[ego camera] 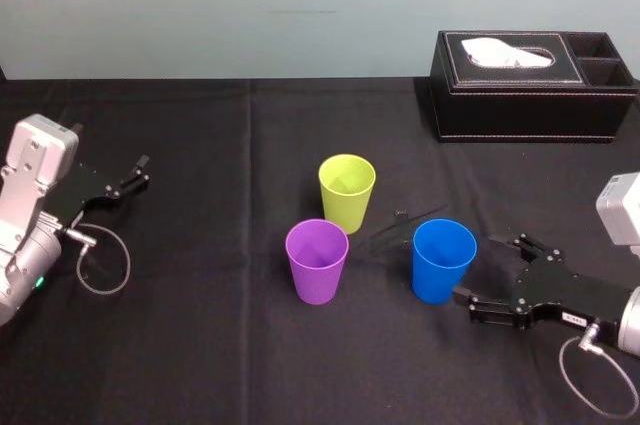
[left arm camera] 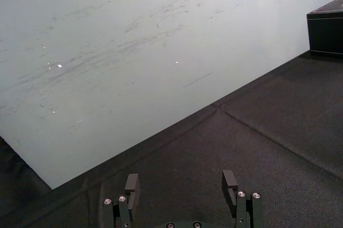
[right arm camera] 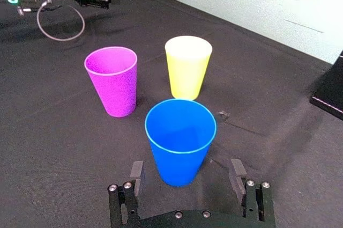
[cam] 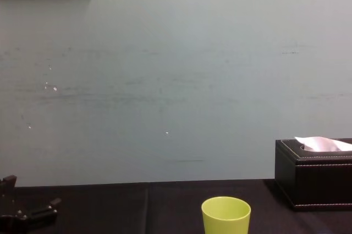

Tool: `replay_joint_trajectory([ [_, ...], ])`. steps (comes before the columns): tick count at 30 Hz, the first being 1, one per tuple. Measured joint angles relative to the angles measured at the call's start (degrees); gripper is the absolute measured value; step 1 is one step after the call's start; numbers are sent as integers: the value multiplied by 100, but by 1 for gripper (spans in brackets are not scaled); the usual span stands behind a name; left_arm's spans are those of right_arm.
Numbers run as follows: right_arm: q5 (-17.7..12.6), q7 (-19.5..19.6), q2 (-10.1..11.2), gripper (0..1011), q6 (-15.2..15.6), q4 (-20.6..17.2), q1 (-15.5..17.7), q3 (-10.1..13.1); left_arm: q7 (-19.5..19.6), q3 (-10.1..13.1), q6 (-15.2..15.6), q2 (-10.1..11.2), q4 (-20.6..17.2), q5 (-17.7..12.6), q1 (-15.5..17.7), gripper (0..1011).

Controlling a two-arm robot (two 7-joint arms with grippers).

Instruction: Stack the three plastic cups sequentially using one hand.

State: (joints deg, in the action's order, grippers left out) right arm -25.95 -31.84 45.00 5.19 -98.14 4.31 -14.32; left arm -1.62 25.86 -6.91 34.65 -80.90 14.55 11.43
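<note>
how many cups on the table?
3, all upright and apart: yellow-green cup farthest back, purple cup nearer on its left, blue cup nearer on its right, at the tips of the open right pincer. None seems hidden. Left pincer parked far left.

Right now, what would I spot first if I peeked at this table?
Three bright cups stand apart mid-table on the black cloth: yellow-green cup, purple cup, and blue cup. The right hand sits open just short of the blue one, while the left hand rests open at the table's left edge.
</note>
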Motion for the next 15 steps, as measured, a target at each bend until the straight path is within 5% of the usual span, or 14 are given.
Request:
replay_joint_trajectory([
  [15,-87,-41,-158,1003,19,127,-232,-239,0,0,0,0,0,0,0,1012],
])
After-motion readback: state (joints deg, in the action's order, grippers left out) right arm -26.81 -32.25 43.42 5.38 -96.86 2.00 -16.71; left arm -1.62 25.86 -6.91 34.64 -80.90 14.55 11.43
